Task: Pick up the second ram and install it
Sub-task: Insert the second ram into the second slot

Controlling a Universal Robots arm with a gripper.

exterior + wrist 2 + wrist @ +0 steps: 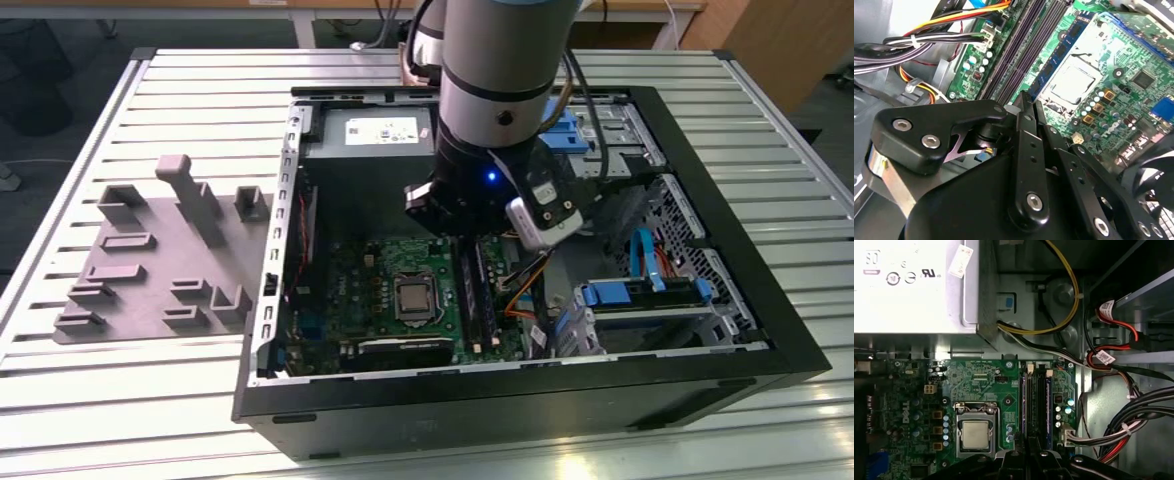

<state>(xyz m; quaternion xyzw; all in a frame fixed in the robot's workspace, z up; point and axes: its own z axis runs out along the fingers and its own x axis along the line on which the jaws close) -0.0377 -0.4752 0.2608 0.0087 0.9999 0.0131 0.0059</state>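
Claw (1026, 102) fingers pressed together on a RAM stick, above motherboard (1114, 75) RAM slots (1024, 45).

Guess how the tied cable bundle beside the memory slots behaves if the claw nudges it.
Probably floppy: the cable bundle hangs in loose curves. The tie likely makes its wires shift together rather than splay. Its white plug sits at the green board's edge, so that end should stay put.

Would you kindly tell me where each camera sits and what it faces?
Exterior view: off the arm, above, looking down on the open computer case; the arm and its wrist show.
First wrist view: on the wrist, facing straight down at the motherboard; gripper at the edge.
Second wrist view: on the wrist, slanted past the gripper.
All share the processor.
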